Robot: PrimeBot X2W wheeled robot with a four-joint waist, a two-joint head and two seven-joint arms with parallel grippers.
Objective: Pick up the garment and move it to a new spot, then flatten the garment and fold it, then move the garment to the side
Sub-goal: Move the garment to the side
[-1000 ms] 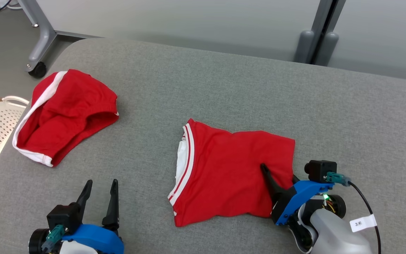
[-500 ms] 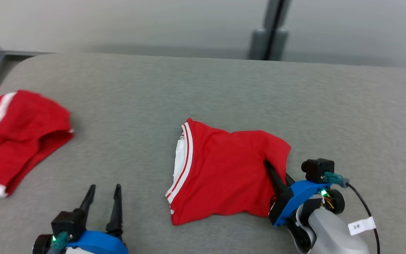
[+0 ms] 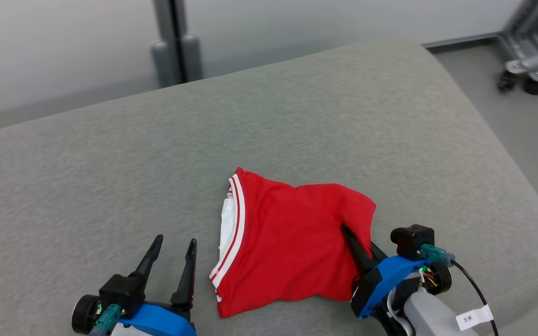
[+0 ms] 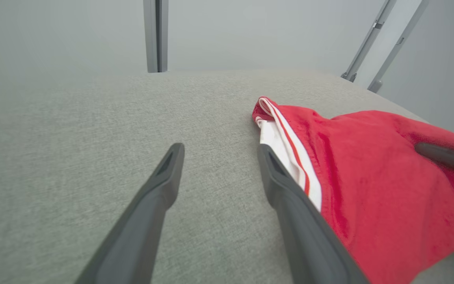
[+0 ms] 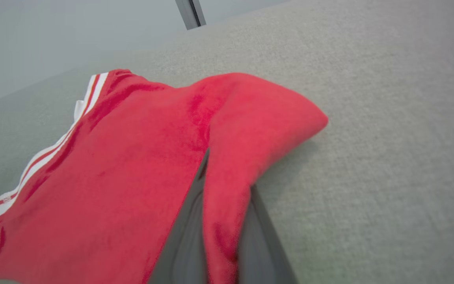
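Head view: the red garment (image 3: 287,247) lies near the middle of the grey padded surface (image 3: 110,177), white-striped band on its left. My right gripper (image 3: 357,239) is clamped on the garment's right edge. The left gripper (image 3: 176,240) is spread wide, holding nothing, just left of the band. Left wrist view: one finger sits beside the band; can't tell if it touches. Right wrist view: a fold of cloth is pinched between the closed fingers, corner tented up. With only one edge held, I'd lift slowly and clear the surface before carrying. A thin pinch could slip.
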